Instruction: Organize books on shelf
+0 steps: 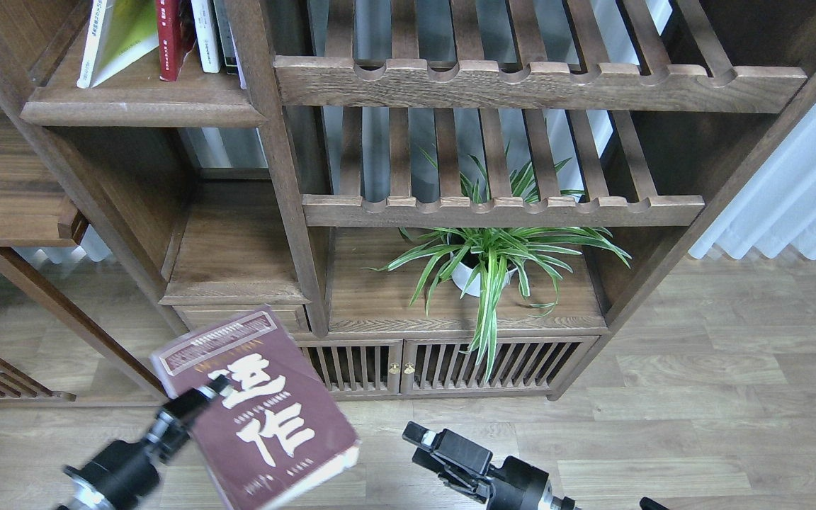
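The thick dark maroon book [256, 418] with large white Chinese characters hangs tilted low in front of the bookcase. My left gripper [204, 394] is shut on its left edge. My right gripper [422, 443] is open and empty, clear of the book to its right. The shelf [139, 106], a solid dark-brown board with a rounded front edge, is at the upper left. On it the yellow-and-white book [114, 35] leans, and the red book [173, 35] stands beside thin white- and dark-spined books [211, 32].
Slatted shelves [521, 81] fill the bookcase's right half. A potted spider plant [486, 262] stands on the lower board. A solid board over a drawer [234, 283] lies behind the book. A side table [4, 184] is at the left, a white curtain [805, 184] at the right.
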`<control>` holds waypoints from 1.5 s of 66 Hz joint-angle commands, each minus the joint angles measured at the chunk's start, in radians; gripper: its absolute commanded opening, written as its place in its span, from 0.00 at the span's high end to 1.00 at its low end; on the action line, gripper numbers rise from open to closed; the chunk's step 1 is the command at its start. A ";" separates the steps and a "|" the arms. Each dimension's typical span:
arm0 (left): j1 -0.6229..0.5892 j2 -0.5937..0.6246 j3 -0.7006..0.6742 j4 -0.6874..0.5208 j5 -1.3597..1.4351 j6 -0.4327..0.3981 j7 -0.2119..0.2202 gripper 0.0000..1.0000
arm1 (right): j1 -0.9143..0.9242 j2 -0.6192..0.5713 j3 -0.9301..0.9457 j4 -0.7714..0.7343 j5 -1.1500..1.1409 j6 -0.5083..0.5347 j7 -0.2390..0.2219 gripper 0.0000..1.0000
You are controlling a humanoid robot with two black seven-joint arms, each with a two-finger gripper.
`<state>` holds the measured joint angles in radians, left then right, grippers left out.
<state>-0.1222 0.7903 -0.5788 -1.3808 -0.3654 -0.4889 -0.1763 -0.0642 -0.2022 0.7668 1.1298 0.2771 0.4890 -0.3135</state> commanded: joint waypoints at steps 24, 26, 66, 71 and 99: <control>-0.171 0.274 0.005 -0.001 -0.001 0.000 0.000 0.92 | 0.029 0.010 0.017 -0.036 0.001 0.000 -0.001 0.01; -0.186 0.279 0.007 -0.001 -0.001 0.000 0.000 0.92 | 0.029 0.009 0.017 -0.036 0.001 0.000 -0.001 0.01; -0.565 0.343 0.010 -0.003 -0.046 0.000 -0.002 0.92 | 0.041 0.003 0.019 -0.099 0.002 0.000 0.001 0.01; -0.625 0.359 0.019 -0.003 -0.047 0.000 -0.002 0.92 | 0.041 0.003 0.019 -0.100 0.004 0.000 0.001 0.01; -0.922 0.495 0.137 -0.001 -0.107 0.000 -0.002 0.92 | 0.041 0.003 0.019 -0.111 0.008 0.000 0.001 0.01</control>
<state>-1.0083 1.2428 -0.4736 -1.3824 -0.4661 -0.4888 -0.1786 -0.0229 -0.2009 0.7854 1.0257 0.2812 0.4887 -0.3129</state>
